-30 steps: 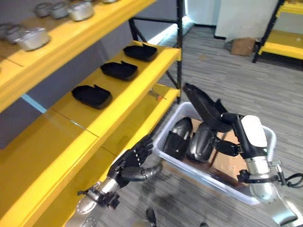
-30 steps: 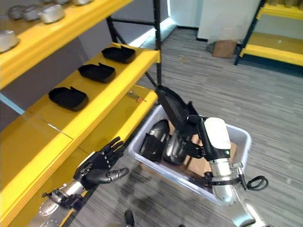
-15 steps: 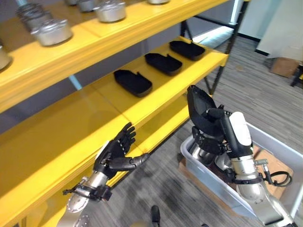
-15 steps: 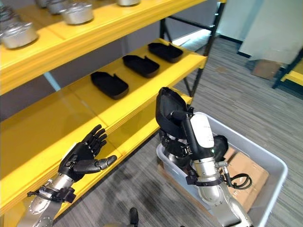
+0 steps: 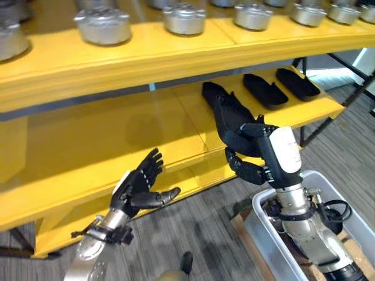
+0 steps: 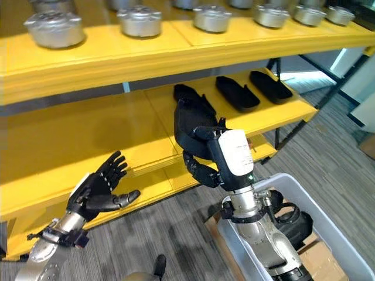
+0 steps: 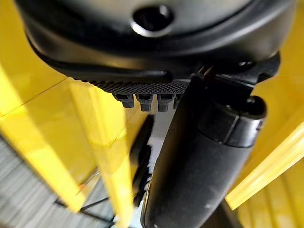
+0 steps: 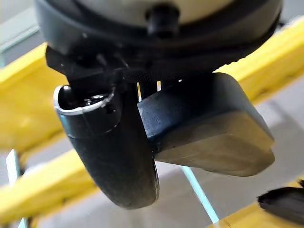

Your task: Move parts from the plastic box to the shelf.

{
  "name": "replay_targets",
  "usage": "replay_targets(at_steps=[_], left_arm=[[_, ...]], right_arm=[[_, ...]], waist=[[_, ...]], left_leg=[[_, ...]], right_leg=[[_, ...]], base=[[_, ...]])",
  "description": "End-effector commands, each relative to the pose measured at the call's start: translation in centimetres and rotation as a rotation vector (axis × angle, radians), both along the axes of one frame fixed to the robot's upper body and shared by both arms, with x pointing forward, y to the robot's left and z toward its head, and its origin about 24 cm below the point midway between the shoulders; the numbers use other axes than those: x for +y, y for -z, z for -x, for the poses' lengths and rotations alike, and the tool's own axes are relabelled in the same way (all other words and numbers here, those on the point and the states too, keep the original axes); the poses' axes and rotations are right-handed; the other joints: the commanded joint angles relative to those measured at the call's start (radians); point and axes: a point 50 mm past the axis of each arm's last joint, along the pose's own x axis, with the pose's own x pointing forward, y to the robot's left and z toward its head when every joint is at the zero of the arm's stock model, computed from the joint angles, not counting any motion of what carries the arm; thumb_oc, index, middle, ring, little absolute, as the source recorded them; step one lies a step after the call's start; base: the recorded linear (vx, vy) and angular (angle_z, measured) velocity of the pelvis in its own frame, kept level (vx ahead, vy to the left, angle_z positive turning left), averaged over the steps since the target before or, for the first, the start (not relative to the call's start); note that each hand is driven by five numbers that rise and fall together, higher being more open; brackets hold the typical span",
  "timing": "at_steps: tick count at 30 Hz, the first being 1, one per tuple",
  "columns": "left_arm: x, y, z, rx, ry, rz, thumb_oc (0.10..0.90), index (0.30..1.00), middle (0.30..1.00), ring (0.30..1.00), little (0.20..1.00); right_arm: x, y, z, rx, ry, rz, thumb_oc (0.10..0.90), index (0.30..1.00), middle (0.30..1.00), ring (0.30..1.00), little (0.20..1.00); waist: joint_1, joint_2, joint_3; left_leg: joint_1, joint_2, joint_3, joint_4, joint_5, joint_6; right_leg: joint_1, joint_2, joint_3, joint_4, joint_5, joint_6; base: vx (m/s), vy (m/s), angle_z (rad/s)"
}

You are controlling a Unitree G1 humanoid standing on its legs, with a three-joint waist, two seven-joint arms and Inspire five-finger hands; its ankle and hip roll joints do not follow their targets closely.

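Having been lifted clear of the plastic box [image 5: 275,234], a black part [image 5: 229,120] is now held in the curled fingers of the right hand [image 5: 249,158] at the yellow shelf [image 5: 117,132], ready for placing, while the left hand [image 5: 137,184] is kept open.

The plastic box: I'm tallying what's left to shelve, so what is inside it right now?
Inside the plastic box, dark black parts lie beside brown cardboard. The right arm covers the near end, so no count is possible.
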Motion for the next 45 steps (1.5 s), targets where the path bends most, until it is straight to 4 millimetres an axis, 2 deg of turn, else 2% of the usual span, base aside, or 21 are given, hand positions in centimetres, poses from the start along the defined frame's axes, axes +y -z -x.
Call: replay_targets(at_steps=[1, 3, 7, 14, 21, 25, 26, 29, 32, 34, 37, 38, 39, 41, 45], left_arm=[[-2.3, -3.9, -1.3, -0.241, 0.084, 0.020, 0.900, 1.000, 1.000, 1.000, 1.000], [-3.0, -4.5, -1.8, -0.272, 0.112, 0.028, 0.900, 1.000, 1.000, 1.000, 1.000], [-3.2, -4.3, -2.0, -0.259, 0.099, 0.037, 0.900, 1.000, 1.000, 1.000, 1.000], [-3.6, -4.0, -1.5, -0.234, 0.147, 0.021, 0.900, 1.000, 1.000, 1.000, 1.000], [-3.7, -4.5, -1.3, -0.233, 0.159, 0.018, 0.900, 1.000, 1.000, 1.000, 1.000], [-4.0, -4.3, -1.6, -0.201, 0.180, 0.033, 0.900, 1.000, 1.000, 1.000, 1.000], [-4.3, -4.1, -1.9, -0.189, 0.209, 0.054, 0.900, 1.000, 1.000, 1.000, 1.000], [-5.1, -3.4, -2.3, -0.125, 0.238, 0.100, 0.900, 1.000, 1.000, 1.000, 1.000], [-5.5, -2.5, -2.1, -0.051, 0.232, 0.196, 0.900, 1.000, 1.000, 1.000, 1.000], [-5.3, -2.3, -2.0, -0.063, 0.184, 0.146, 0.900, 1.000, 1.000, 1.000, 1.000], [-5.2, -2.1, -1.9, -0.067, 0.188, 0.135, 0.900, 1.000, 1.000, 1.000, 1.000], [-5.2, -2.1, -1.9, -0.067, 0.188, 0.135, 0.900, 1.000, 1.000, 1.000, 1.000], [-4.9, -2.2, -1.8, -0.093, 0.185, 0.104, 0.900, 1.000, 1.000, 1.000, 1.000], [-4.8, -2.5, -1.7, -0.118, 0.186, 0.084, 0.900, 1.000, 1.000, 1.000, 1.000], [-4.2, -3.2, -1.8, -0.140, 0.129, 0.106, 0.900, 1.000, 1.000, 1.000, 1.000]], right_arm=[[0.0, -5.9, 0.8, -0.337, -0.067, -0.066, 0.400, 0.300, 0.300, 0.300, 0.300], [0.2, -6.6, 0.8, -0.375, -0.094, -0.048, 0.400, 0.300, 0.300, 0.300, 0.300], [0.2, -6.7, 1.5, -0.375, -0.160, -0.057, 0.400, 0.300, 0.300, 0.300, 0.300], [1.0, -6.5, 1.2, -0.371, -0.216, -0.040, 0.400, 0.300, 0.300, 0.300, 0.300], [1.7, -6.6, 1.3, -0.401, -0.254, -0.016, 0.400, 0.300, 0.300, 0.300, 0.300], [2.0, -6.7, 1.0, -0.439, -0.257, 0.056, 0.400, 0.300, 0.300, 0.300, 0.300], [1.9, -6.8, 0.4, -0.436, -0.232, 0.082, 0.400, 0.300, 0.300, 0.300, 0.300], [1.8, -6.9, -0.2, -0.424, -0.203, 0.115, 0.400, 0.300, 0.300, 0.300, 0.300], [1.7, -6.5, -0.5, -0.398, -0.193, 0.144, 0.400, 0.300, 0.300, 0.300, 0.300], [1.4, -6.3, -0.5, -0.380, -0.194, 0.180, 0.400, 0.300, 0.300, 0.300, 0.300], [0.8, -6.6, -0.3, -0.385, -0.192, 0.186, 0.400, 0.300, 0.300, 0.300, 0.300], [0.8, -6.6, -0.3, -0.385, -0.192, 0.186, 0.400, 0.300, 0.300, 0.300, 0.300], [0.6, -6.7, -0.1, -0.393, -0.187, 0.191, 0.400, 0.300, 0.300, 0.300, 0.300], [0.4, -6.6, 0.1, -0.389, -0.178, 0.198, 0.400, 0.300, 0.300, 0.300, 0.300], [0.2, -5.7, 0.1, -0.376, -0.133, 0.208, 0.400, 0.300, 0.300, 0.300, 0.300]], waist=[[-0.059, 0.008, -0.080], [-0.101, 0.024, -0.053], [-0.113, 0.019, -0.058], [-0.099, 0.021, -0.082], [-0.087, 0.026, -0.086], [-0.074, 0.021, -0.062], [-0.077, 0.018, -0.049], [-0.090, 0.021, -0.045], [-0.100, 0.033, -0.051], [-0.104, 0.041, -0.058], [-0.105, 0.049, -0.050], [-0.105, 0.049, -0.051], [-0.110, 0.056, -0.046], [-0.111, 0.063, -0.042], [-0.106, 0.075, -0.047]], left_leg=[[0.056, -0.005, 0.055, 0.000, -0.102, -0.026], [0.050, -0.016, 0.003, 0.007, -0.105, -0.020], [0.056, -0.024, -0.018, 0.014, -0.114, -0.024], [0.067, -0.026, -0.003, 0.050, -0.145, -0.032], [0.060, -0.018, 0.014, 0.094, -0.161, -0.040], [0.007, -0.033, 0.024, 0.226, -0.192, -0.043], [-0.024, -0.010, 0.077, 0.282, -0.182, -0.057], [-0.032, 0.046, 0.136, 0.282, -0.155, -0.079], [0.003, 0.097, 0.141, 0.186, -0.105, -0.100], [0.014, 0.164, 0.142, 0.071, -0.023, -0.138], [-0.017, 0.219, 0.156, 0.036, 0.047, -0.170], [-0.017, 0.219, 0.156, 0.035, 0.048, -0.171], [-0.028, 0.236, 0.183, 0.036, 0.052, -0.171], [-0.016, 0.233, 0.190, 0.031, 0.027, -0.168], [0.031, 0.194, 0.180, 0.021, -0.019, -0.154]], right_leg=[[0.032, 0.057, 0.058, -0.181, 0.183, -0.009], [-0.029, 0.100, 0.185, -0.168, 0.212, -0.016], [0.001, 0.100, 0.217, -0.218, 0.229, -0.018], [0.060, 0.082, 0.182, -0.261, 0.215, -0.029], [0.080, 0.079, 0.135, -0.245, 0.182, -0.047], [0.093, 0.067, 0.103, -0.211, 0.157, -0.066], [0.097, 0.054, 0.071, -0.203, 0.156, -0.069], [0.091, 0.039, 0.023, -0.185, 0.148, -0.069], [0.098, 0.029, 0.010, -0.178, 0.134, -0.065], [0.122, 0.014, 0.007, -0.195, 0.125, -0.059], [0.146, -0.001, -0.008, -0.199, 0.112, -0.058], [0.146, -0.001, -0.009, -0.199, 0.112, -0.058], [0.151, -0.012, -0.024, -0.191, 0.103, -0.055], [0.149, -0.027, -0.041, -0.171, 0.092, -0.053], [0.141, -0.048, -0.058, -0.146, 0.085, -0.037]], base=[[0.01, -0.082, 0.43], [-0.04, -0.103, 0.83], [0.08, -0.143, 0.88], [0.08, -0.092, 0.17], [0.05, -0.080, 0.11], [0.04, -0.094, 0.17], [-0.04, -0.020, 0.26], [-0.02, 0.013, 0.64], [0.09, 0.111, 0.75], [0.15, 0.180, 0.26], [0.11, 0.137, 0.12], [0.09, 0.148, 0.10], [0.09, 0.173, 0.13], [0.14, 0.273, 0.17], [0.17, 0.288, 0.17]])
